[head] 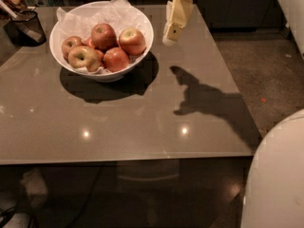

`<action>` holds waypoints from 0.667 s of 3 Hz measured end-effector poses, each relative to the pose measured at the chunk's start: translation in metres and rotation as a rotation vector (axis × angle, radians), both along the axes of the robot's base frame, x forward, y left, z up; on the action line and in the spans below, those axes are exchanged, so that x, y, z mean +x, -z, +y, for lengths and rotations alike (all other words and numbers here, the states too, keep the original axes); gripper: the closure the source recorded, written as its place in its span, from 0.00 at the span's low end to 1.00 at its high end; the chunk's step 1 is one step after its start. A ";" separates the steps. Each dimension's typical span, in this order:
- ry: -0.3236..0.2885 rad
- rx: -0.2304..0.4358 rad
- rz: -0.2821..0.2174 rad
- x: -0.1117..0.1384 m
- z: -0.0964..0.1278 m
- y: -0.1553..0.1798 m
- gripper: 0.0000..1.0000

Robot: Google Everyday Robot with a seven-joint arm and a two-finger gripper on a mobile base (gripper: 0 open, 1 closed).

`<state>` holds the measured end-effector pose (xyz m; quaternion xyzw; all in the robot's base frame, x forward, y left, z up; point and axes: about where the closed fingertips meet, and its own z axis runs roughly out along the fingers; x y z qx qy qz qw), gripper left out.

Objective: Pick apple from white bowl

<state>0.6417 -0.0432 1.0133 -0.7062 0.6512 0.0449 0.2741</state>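
Observation:
A wide white bowl [142, 25] lined with crumpled white tissue stands at the table's back left and holds several apples. A red apple [132, 41] with a pale patch at its stem sits at the bowl's right side. A mostly yellow-green apple [84, 57] lies at the front left, with darker red ones [115, 59] between. My gripper [171, 32] hangs cream-coloured from the arm at the top. It is in the air just right of the bowl's rim, above the table, and touches nothing.
The grey glossy table [118, 122] ends at a front edge and a right edge, with floor [266, 65] beyond. A dark mesh cup [28, 25] stands at the far left. A white robot body part [278, 175] fills the lower right corner.

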 end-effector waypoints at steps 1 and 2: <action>-0.001 0.005 0.004 0.005 0.006 0.003 0.00; -0.002 0.021 -0.005 0.018 0.018 0.004 0.00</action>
